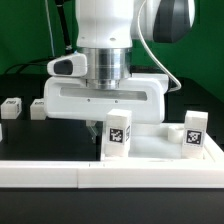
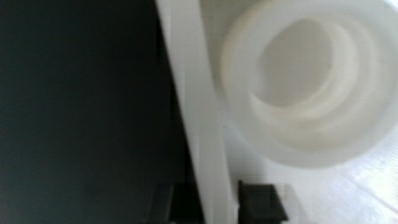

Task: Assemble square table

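Observation:
The square table's white slab [image 1: 160, 150] lies near the front of the exterior view, and my gripper [image 1: 104, 142] reaches down onto its edge at the exterior view's left. In the wrist view the gripper [image 2: 217, 200] is shut on the slab's thin raised rim [image 2: 192, 100], with one dark pad [image 2: 263, 198] on each side of it. A round corner socket [image 2: 311, 85] lies just beside the gripped rim. Two tagged white legs [image 1: 118, 133] [image 1: 193, 130] stand upright on the slab. Two more tagged legs [image 1: 11, 107] [image 1: 38, 108] rest on the black table at the exterior view's left.
A long white rail [image 1: 110, 172] runs along the front edge, just before the slab. The black tabletop [image 1: 20, 135] stretches to the exterior view's left. A green backdrop [image 1: 25, 30] stands behind the arm.

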You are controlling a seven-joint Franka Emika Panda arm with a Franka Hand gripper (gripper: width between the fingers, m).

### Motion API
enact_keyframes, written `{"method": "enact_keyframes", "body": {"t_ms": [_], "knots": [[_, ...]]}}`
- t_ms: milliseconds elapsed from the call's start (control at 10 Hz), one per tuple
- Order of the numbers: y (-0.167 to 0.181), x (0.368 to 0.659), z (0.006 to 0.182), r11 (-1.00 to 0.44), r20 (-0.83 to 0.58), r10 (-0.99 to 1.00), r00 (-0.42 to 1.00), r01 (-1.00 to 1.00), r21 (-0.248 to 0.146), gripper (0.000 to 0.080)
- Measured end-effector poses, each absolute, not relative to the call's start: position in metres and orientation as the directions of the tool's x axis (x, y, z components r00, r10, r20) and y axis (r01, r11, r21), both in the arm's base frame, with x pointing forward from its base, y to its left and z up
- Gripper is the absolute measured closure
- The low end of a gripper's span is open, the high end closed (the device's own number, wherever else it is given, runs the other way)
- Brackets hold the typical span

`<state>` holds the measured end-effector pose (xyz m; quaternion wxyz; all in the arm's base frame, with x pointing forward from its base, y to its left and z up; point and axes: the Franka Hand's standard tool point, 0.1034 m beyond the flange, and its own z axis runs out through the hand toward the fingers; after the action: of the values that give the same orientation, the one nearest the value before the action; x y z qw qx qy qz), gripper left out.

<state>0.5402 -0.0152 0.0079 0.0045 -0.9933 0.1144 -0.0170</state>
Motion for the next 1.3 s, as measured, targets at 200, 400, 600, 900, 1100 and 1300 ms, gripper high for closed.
{"method": "enact_keyframes", "body": {"t_ms": [200, 400, 600, 900, 1100, 1300], "knots": [[-0.015, 0.54, 0.008, -0.974, 0.033, -0.227, 0.973, -0.227, -0.013, 0.0716], [-0.015, 0.54, 0.008, -0.974, 0.033, -0.227, 0.973, -0.227, -0.013, 0.0716], [-0.024, 0.539, 0.008, -0.992, 0.034, -0.124, 0.992, -0.124, -0.01, 0.0725], [-0.037, 0.546, 0.008, -0.995, 0.07, 0.094, 0.993, 0.093, 0.022, 0.0732], [-0.041, 0.546, 0.009, -0.974, 0.061, 0.224, 0.973, 0.222, 0.039, 0.0732], [-0.044, 0.546, 0.009, -0.917, 0.045, 0.396, 0.917, 0.393, 0.061, 0.0732]]}}
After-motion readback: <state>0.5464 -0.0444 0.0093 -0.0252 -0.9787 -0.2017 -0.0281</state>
